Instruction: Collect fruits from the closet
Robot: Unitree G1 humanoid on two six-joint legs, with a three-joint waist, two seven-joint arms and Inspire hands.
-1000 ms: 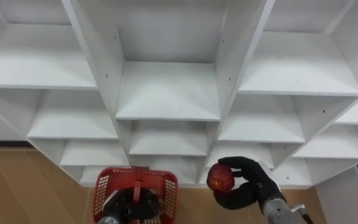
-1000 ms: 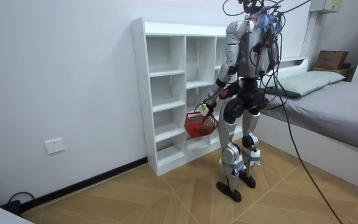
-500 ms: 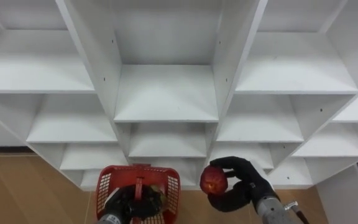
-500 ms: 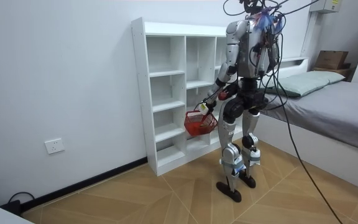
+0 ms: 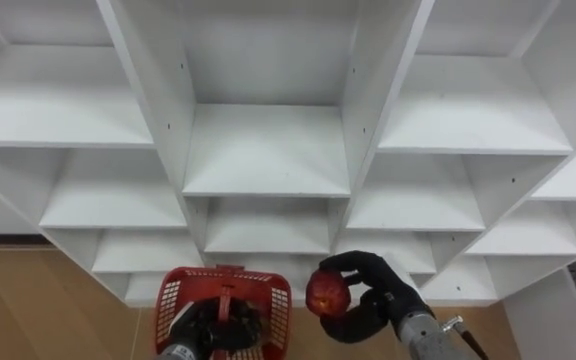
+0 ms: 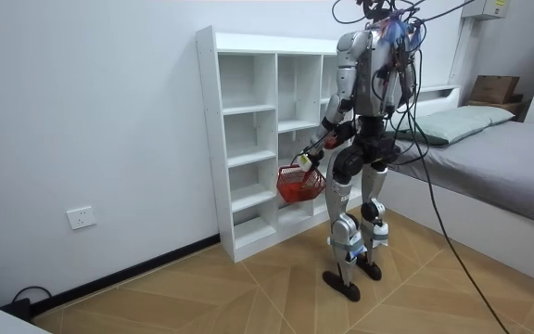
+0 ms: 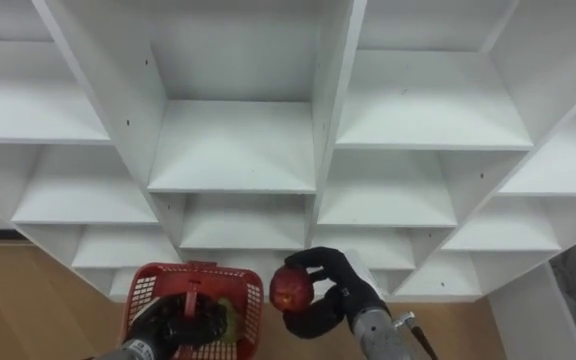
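My right hand [image 5: 373, 298] [image 7: 336, 290] is shut on a red apple [image 5: 327, 291] [image 7: 292, 288], holding it just right of the red basket's rim. The red plastic basket [image 5: 173, 296] [image 7: 141, 293] [image 6: 300, 185] hangs at the bottom of the eye views, and my left hand [image 5: 208, 328] [image 7: 176, 328] is shut on its handle. Something yellow-green [image 7: 230, 322] lies inside the basket. The white closet [image 5: 268, 150] [image 6: 248, 139] with its bare shelves stands right in front of me.
Wooden floor [image 5: 28, 300] lies below the closet. In the room view a bed [image 6: 499, 148] stands behind me at the room view's right, and a wall socket [image 6: 80, 218] sits low on the wall at its left.
My right hand has carried the apple leftwards, closer to the basket's right rim. The basket and left hand have stayed about where they were.
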